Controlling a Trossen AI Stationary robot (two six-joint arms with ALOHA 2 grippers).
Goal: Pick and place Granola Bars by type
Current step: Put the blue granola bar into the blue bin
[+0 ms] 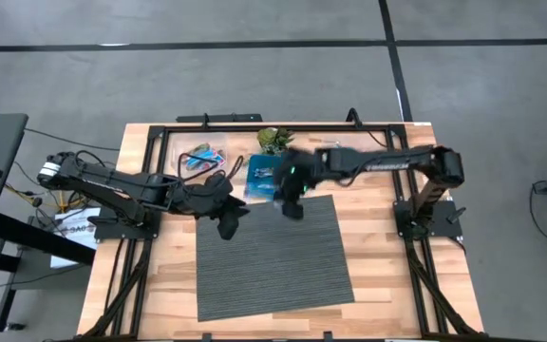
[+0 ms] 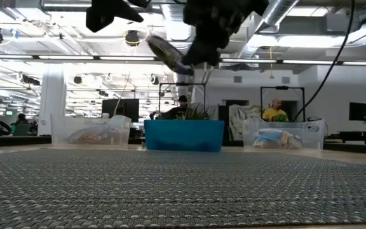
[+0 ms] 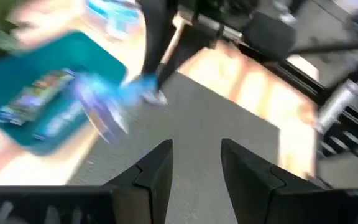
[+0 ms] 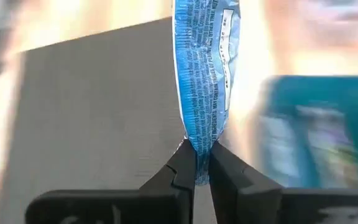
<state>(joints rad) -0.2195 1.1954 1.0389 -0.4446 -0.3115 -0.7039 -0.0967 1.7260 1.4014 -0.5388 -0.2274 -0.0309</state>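
Granola bar [image 4: 205, 68] in transit, blue wrapper pinched between your right gripper [image 4: 197, 163] fingers.
Left gripper [image 3: 196, 163] fingers parted, empty; next, carry to the matching bin.

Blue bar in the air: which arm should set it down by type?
Right. Its hand is shut on the blue bar, lifted beside the blue dish at the mat's far edge. The left hand hangs open and empty over the mat, so a handover would likely only add a step.
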